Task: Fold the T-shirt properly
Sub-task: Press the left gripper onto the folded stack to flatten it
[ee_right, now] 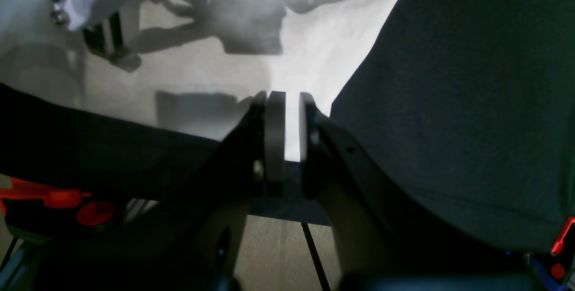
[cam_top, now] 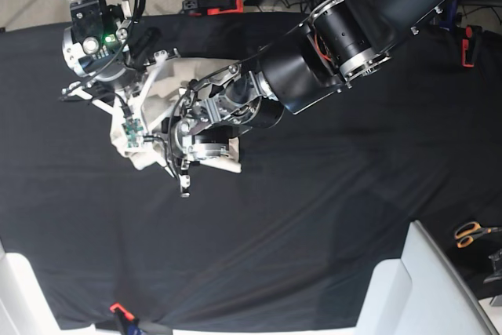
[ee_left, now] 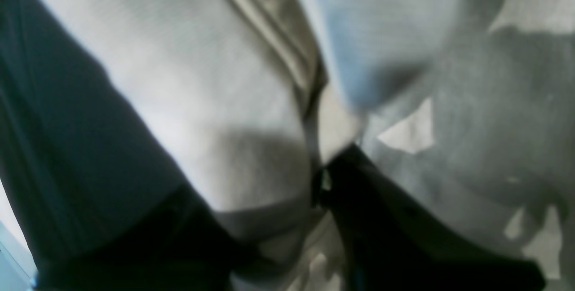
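The jaws of our left gripper [ee_left: 318,183] pinched the shirt [ee_right: 193,71]; our right gripper's [ee_right: 292,98] were shut. We seemed mid-fold, and next needed to lay it flat.

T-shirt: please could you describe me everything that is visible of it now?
The T-shirt is plain off-white, of soft-looking, finely woven or knitted fabric. It lies on the black cloth, partly flat with straight edges, partly raised into folds, and crossed by shadows. The base view shows it beneath both arms, which hide much of it. At the left gripper, a thick fold passes between the fingers; whether they grip it firmly, I cannot tell. Neck and label are not visible.
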You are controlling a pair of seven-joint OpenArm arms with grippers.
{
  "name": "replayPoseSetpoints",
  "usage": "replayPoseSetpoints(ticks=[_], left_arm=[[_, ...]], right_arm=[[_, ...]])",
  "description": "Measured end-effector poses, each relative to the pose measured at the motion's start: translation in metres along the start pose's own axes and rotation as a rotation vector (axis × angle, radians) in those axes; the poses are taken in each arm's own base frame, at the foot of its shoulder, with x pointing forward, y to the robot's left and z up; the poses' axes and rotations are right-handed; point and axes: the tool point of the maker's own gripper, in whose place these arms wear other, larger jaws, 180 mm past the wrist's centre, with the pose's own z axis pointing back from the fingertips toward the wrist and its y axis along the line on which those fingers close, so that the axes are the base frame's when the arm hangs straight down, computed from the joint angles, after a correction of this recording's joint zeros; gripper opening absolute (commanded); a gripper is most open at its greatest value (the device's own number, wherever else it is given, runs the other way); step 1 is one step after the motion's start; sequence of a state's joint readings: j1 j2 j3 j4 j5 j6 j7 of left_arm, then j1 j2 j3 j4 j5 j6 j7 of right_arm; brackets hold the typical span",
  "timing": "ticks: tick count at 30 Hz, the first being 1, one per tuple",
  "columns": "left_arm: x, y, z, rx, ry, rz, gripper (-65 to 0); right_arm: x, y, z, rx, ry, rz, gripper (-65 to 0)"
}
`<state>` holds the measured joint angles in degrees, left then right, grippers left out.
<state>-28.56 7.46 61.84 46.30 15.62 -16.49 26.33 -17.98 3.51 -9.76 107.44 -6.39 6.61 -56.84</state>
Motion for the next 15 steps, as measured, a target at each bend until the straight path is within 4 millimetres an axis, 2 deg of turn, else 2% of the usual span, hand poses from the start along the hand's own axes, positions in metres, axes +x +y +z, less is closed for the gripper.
replayPoseSetpoints(ticks=[6, 8, 9, 15], left_arm=[[-0.007, 0.002, 0.000, -0.001, 0.039, 0.008, -65.0], [-0.010, 0.005, 0.001, 0.004, 0.061, 0.006, -51.2], [-0.011, 0.007, 0.001, 0.007, 0.065, 0.005, -46.2], [-0.012, 0.024, 0.003, 0.039, 0.073, -0.015, -21.9]], right_arm=[[0.000, 0.000, 0.000, 0.000, 0.000, -0.001, -59.6], [0.000, 0.000, 0.000, 0.001, -0.001, 0.000, -59.6], [0.000, 0.000, 0.000, 0.000, 0.000, 0.000, -59.6], [0.000, 0.002, 0.000, 0.003, -0.001, 0.003, -59.6]])
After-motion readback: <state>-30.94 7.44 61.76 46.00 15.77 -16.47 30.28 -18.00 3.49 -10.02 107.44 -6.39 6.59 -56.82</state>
